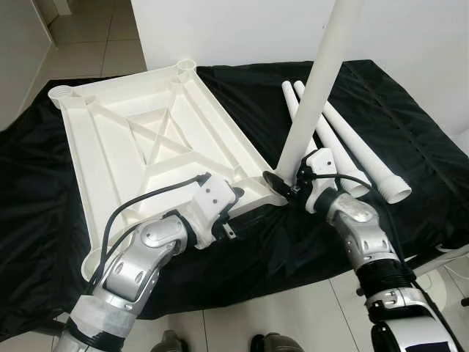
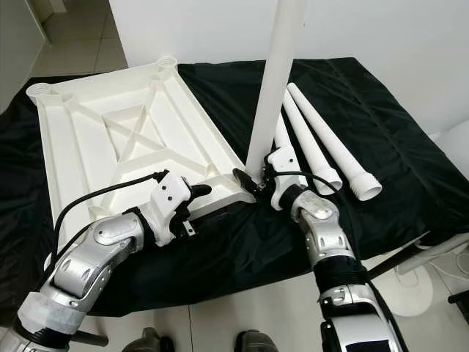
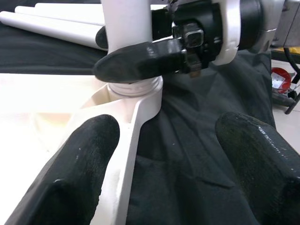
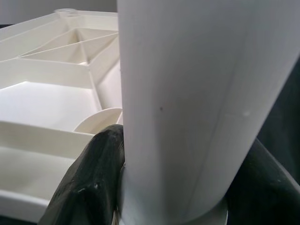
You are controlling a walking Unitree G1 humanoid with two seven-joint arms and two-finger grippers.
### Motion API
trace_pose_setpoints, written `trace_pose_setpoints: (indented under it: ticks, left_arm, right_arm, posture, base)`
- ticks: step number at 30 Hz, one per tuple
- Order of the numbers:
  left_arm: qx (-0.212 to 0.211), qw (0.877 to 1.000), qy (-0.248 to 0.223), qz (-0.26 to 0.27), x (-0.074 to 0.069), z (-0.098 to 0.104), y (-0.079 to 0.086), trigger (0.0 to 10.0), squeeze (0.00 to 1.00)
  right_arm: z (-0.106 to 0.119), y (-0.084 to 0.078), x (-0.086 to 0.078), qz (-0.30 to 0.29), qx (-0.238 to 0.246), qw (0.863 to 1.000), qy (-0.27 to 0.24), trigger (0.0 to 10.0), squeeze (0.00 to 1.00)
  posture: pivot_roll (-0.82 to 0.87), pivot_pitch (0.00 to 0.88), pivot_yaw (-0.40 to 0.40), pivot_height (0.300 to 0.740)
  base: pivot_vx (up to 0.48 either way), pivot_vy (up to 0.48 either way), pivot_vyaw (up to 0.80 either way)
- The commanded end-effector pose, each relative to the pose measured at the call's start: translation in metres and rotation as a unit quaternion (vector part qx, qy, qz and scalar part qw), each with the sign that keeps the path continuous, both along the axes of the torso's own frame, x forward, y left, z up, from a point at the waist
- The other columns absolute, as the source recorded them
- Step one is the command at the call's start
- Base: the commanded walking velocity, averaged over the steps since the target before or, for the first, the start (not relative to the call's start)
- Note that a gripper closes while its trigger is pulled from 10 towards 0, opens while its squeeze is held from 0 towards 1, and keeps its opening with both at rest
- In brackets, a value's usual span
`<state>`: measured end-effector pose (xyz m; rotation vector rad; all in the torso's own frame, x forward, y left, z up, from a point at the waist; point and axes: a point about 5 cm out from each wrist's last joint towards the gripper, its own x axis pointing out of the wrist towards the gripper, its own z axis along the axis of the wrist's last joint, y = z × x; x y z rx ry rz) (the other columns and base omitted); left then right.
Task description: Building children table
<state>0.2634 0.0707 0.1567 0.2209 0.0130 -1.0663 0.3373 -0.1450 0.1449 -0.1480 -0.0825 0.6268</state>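
Note:
The white table top (image 1: 146, 139) lies upside down on a black cloth. A white leg (image 1: 319, 81) stands upright in its near right corner socket (image 3: 136, 89). My right gripper (image 1: 286, 182) is shut on the base of that leg (image 4: 197, 93), with a black finger (image 4: 93, 178) pressed to each side. My left gripper (image 1: 233, 213) is open at the top's front rim, just left of the socket. Its fingers (image 3: 89, 154) are spread wide, one beside the rim and nothing between them. Loose white legs (image 1: 359, 147) lie side by side on the cloth to the right.
The black cloth (image 1: 410, 125) covers a low surface whose front edge runs close to my body. A white wall (image 1: 242, 29) stands behind it, and tiled floor (image 1: 95, 37) shows at the far left. A red object (image 3: 281, 77) lies on the floor past the cloth.

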Motion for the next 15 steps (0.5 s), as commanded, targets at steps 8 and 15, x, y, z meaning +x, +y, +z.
trace_pose_setpoints:
  ticks: [8,15]
  left_arm:
    - [0.003,0.999,-0.005,0.035,0.004,-0.001,0.005,10.0,0.00]
    - [0.005,0.999,-0.008,0.043,0.006,-0.001,0.009,10.0,0.00]
  right_arm:
    - [-0.015,0.010,-0.007,-0.101,0.046,0.993,0.025,10.0,0.00]
    - [-0.017,0.025,-0.015,-0.199,0.086,0.976,0.024,10.0,0.00]
  posture:
    - [-0.06,0.066,0.001,0.740]
    - [-0.06,0.062,0.001,0.740]
  base:
    - [0.000,0.000,0.00]
    - [0.000,0.000,0.00]
